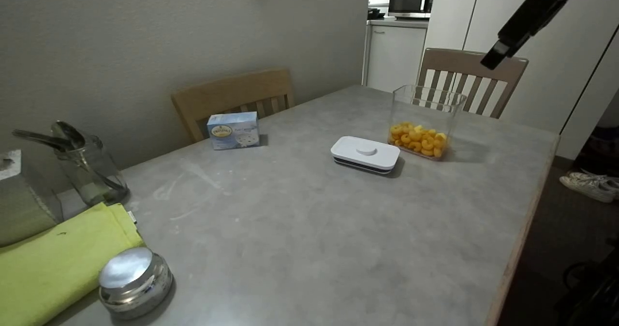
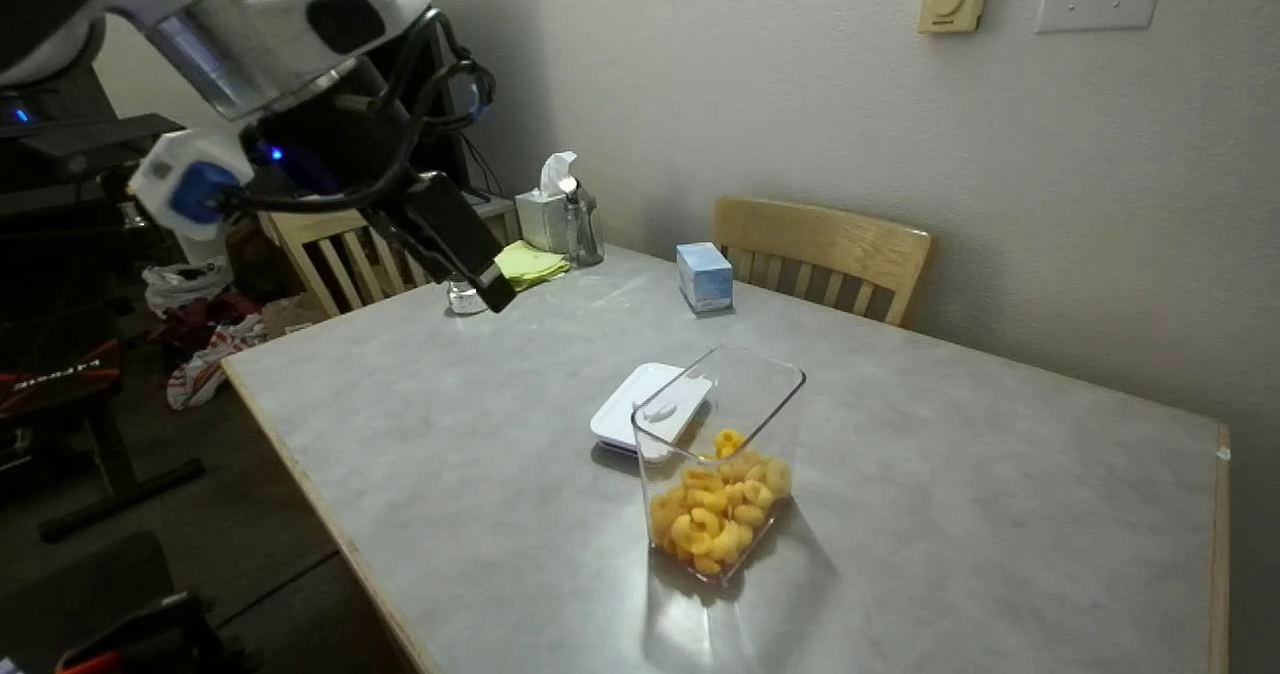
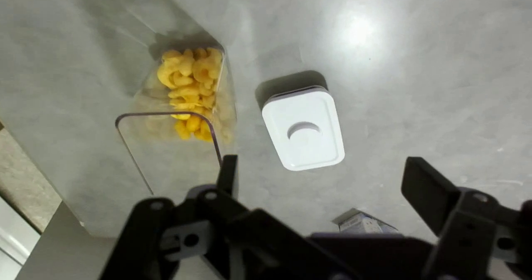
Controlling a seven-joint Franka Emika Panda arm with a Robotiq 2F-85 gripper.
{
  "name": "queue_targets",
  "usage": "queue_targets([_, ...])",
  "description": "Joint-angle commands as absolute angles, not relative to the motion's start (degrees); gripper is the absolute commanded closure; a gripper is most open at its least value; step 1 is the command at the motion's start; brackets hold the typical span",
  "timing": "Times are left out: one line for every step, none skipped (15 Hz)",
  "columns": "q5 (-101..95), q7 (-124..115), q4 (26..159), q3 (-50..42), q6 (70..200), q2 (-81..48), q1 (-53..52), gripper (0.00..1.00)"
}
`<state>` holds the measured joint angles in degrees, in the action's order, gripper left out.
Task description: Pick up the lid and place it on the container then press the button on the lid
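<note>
My pincer (image 3: 322, 174) spread wide above the table (image 1: 290, 229), holding nothing; lid (image 3: 305, 151) off, near the container (image 1: 428, 108).
In the wrist view my jaws stand far apart, the white lid showing in the span between them and farther out. It lies flat on the table, button (image 1: 366, 150) uppermost. The clear container stands upright beside it, a gap between the two, top uncovered, yellow-orange pieces (image 2: 715, 519) in its lower part. In both exterior views my pincer hangs in the air, apart from both. Elsewhere on the table: light-blue box (image 1: 234, 131) standing, shiny metal tin (image 1: 135, 287) near a folded yellow-green cloth (image 1: 63, 258).
</note>
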<state>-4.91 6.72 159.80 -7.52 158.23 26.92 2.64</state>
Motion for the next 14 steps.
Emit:
queue_targets([0.37,15.79,159.00,-13.32,167.68,20.23,-2.98,0.00])
queue_targets([-1.71,10.94,159.66,-9.25,163.43,23.62,0.48,0.00])
queue_targets([-0.64,12.87,159.55,-10.67,165.38,22.22,-0.85,0.00])
queue_targets([-0.25,13.75,159.39,-11.47,166.27,21.31,-1.47,0.00])
queue_targets([-0.17,14.13,159.21,-11.86,166.53,20.86,-1.71,0.00])
queue_targets([-0.15,14.18,159.15,-11.94,166.54,20.79,-1.80,0.00])
queue_targets([-0.14,14.18,159.12,-11.94,166.54,20.79,-1.84,0.00])
queue_targets([-0.81,13.56,157.90,-11.36,163.72,19.96,-1.04,0.00])
queue_targets([0.77,14.84,156.88,-12.55,161.89,19.40,-2.77,0.00])
queue_targets([1.59,15.67,155.48,-13.03,159.98,18.39,-3.64,0.00])
queue_targets([2.54,16.92,154.05,-13.56,158.37,17.46,-4.52,0.00])
queue_targets([3.52,18.46,151.89,-13.97,155.43,16.26,-5.31,0.00])
queue_targets([4.94,20.38,149.95,-14.49,153.00,15.21,-6.14,0.00])
queue_targets([5.53,22.13,147.54,-14.49,151.16,13.67,-6.24,0.00])
